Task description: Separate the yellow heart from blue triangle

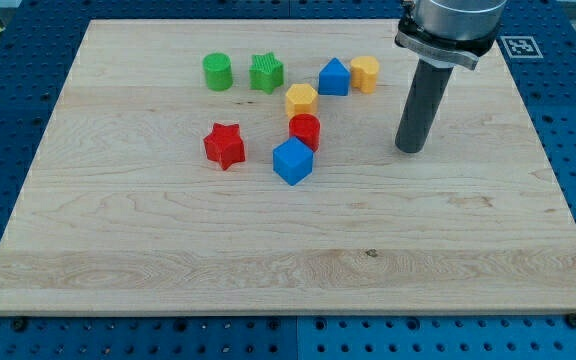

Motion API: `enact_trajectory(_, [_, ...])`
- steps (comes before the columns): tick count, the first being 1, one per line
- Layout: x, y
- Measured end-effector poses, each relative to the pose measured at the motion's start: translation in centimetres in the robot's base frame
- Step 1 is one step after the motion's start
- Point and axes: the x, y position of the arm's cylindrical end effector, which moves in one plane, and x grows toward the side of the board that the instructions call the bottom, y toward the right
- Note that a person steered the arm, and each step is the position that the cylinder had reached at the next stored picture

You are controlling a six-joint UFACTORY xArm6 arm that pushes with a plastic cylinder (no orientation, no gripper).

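The yellow heart [365,73] lies near the view's top, touching the right side of the blue triangle [334,77]. My tip [409,149] rests on the board to the right of and below the heart, apart from it and from every block. The dark rod rises from the tip toward the view's top right.
A yellow hexagon [301,99], a red cylinder [305,131] and a blue cube [292,161] form a line below the triangle. A red star [224,145], a green star [266,72] and a green cylinder [218,72] lie to the left. The wooden board [88,260] sits on a blue perforated table.
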Motion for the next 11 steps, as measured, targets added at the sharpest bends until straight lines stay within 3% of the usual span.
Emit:
enact_trajectory(1, [-0.5, 0.0])
enact_trajectory(4, [-10.0, 1.6])
enact_trajectory(7, [-14.9, 0.7])
enact_trajectory(9, [-14.6, -6.2])
enact_trajectory(11, [-13.5, -3.7])
